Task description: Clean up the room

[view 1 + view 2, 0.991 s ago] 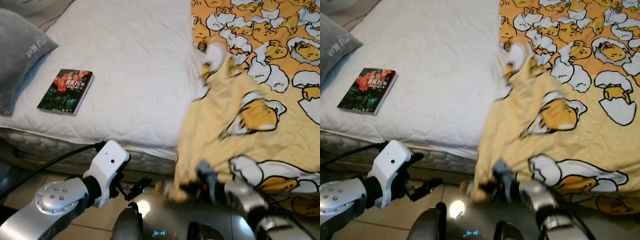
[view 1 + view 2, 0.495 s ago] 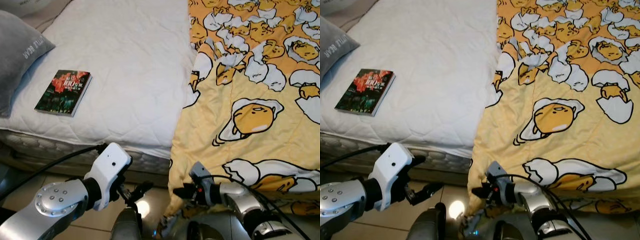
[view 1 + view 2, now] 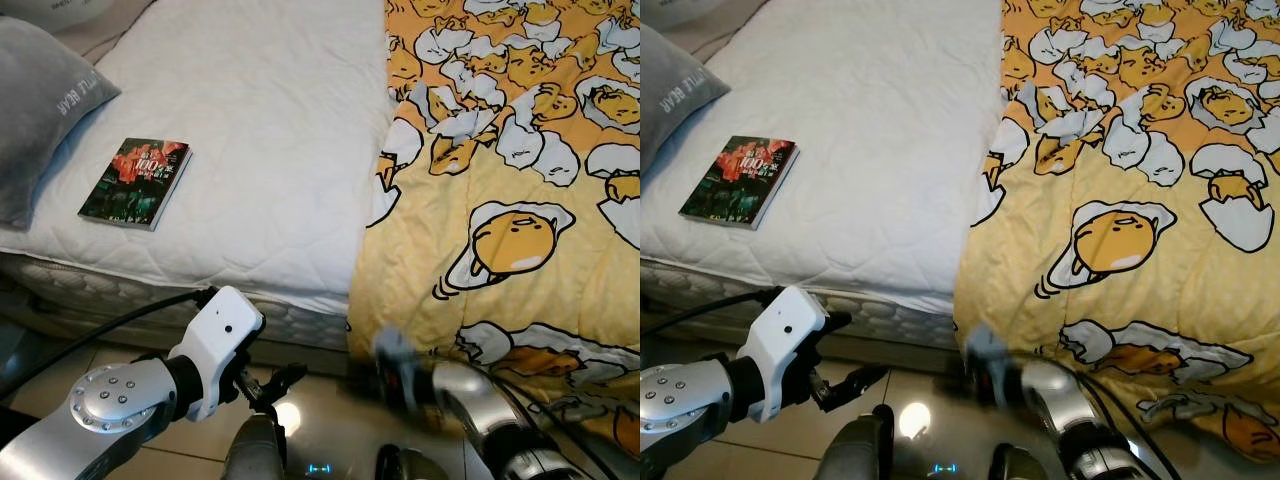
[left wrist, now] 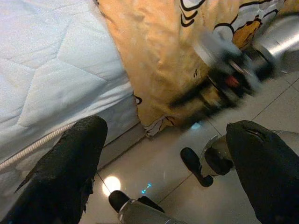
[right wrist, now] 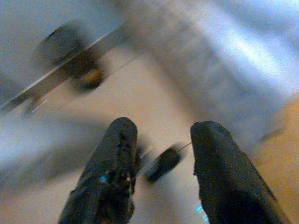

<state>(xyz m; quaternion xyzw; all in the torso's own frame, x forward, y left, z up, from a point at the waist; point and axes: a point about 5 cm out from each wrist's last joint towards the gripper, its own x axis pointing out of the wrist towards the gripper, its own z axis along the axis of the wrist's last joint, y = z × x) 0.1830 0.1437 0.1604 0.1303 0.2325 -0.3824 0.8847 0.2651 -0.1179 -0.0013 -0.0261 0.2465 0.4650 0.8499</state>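
A yellow blanket (image 3: 510, 200) printed with egg cartoons covers the right part of the bed and hangs over its front edge. A dark book (image 3: 135, 183) lies on the white mattress (image 3: 270, 110) at the left. My right gripper (image 3: 385, 365) is blurred, low in front of the blanket's hanging hem; in its wrist view the right gripper (image 5: 161, 140) is open with nothing between the fingers. My left gripper (image 3: 278, 380) hovers over the floor before the bed, open and empty. In the left wrist view the blanket's hem (image 4: 149, 56) hangs beside the right arm (image 4: 233, 70).
A grey pillow (image 3: 35, 120) lies at the bed's far left. The mattress side (image 3: 120, 290) runs along the front. Glossy floor tiles (image 3: 320, 420) lie below both arms, with a lamp's reflection between them.
A second ago the right gripper held the bunched blanket edge. The blanket now lies flatter over the bed edge, and the gripper has let go and is moving. The left arm has barely moved.
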